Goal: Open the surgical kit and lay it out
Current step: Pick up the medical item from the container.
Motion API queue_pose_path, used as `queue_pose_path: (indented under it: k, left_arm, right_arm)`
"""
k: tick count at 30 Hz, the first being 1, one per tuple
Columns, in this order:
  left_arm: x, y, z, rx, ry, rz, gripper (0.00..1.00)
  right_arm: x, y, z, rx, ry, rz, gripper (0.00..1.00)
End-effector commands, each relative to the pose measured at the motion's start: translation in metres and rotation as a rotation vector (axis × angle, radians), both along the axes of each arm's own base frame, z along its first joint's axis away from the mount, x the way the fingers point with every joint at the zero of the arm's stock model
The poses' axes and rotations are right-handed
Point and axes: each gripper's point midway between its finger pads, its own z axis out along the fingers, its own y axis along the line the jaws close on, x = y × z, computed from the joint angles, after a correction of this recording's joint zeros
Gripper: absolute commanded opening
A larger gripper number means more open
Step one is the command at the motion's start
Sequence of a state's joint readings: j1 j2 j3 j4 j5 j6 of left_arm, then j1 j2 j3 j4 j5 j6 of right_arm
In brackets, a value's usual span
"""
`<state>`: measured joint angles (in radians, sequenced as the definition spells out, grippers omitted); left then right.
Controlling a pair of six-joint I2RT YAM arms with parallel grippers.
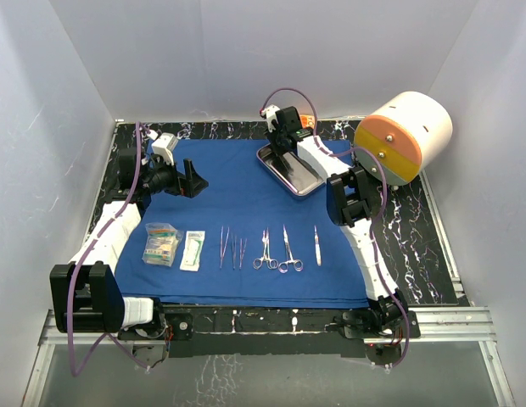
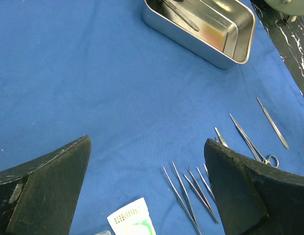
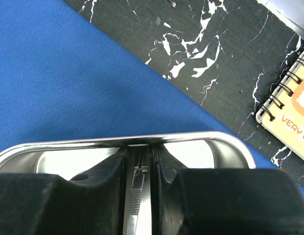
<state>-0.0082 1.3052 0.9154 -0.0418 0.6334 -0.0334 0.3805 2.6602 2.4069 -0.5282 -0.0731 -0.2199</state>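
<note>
The royal-blue cloth (image 1: 237, 182) of the surgical kit lies spread flat. The steel tray (image 1: 271, 165) sits at its far right. My right gripper (image 1: 284, 148) reaches down into the tray (image 3: 68, 145), its jaws still slightly open around a slim steel forceps (image 3: 137, 196) with a ribbed handle. A row lies along the near side: two clear packets (image 1: 161, 243) (image 1: 193, 250), tweezers (image 1: 223, 246), scissor-like clamps (image 1: 265, 250) and a thin handle (image 1: 316, 244). Over the cloth's far left my left gripper (image 1: 193, 180) hovers open with nothing in it (image 2: 147, 142).
A big white-and-orange cylinder (image 1: 405, 136) stands at the back right on the black marble table (image 1: 416, 229). A small orange spiral notebook (image 3: 294, 107) lies just behind the tray. White walls close in the sides and back.
</note>
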Motion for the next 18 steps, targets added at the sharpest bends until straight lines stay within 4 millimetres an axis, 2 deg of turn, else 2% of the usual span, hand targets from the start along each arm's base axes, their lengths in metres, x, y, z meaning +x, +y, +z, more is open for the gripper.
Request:
queue_pose_path:
  k: [1, 6, 10, 18]
  left_arm:
    - [-0.001, 0.001, 0.006, 0.000, -0.022, -0.012, 0.98]
    - [-0.001, 0.003, 0.008, -0.003, -0.023, -0.007, 0.98]
    - [-0.001, 0.003, 0.007, -0.007, -0.022, -0.007, 0.99]
    - [-0.001, 0.004, 0.010, -0.012, -0.023, -0.002, 0.98]
  right_arm:
    - [-0.034, -0.019, -0.076, -0.089, 0.204, -0.008, 0.16]
    - [-0.050, -0.025, -0.082, -0.085, 0.245, -0.010, 0.15]
    - [-0.057, -0.029, -0.079, -0.087, 0.254, -0.009, 0.16]
    - [-0.053, -0.029, -0.075, -0.071, 0.256, -0.013, 0.15]
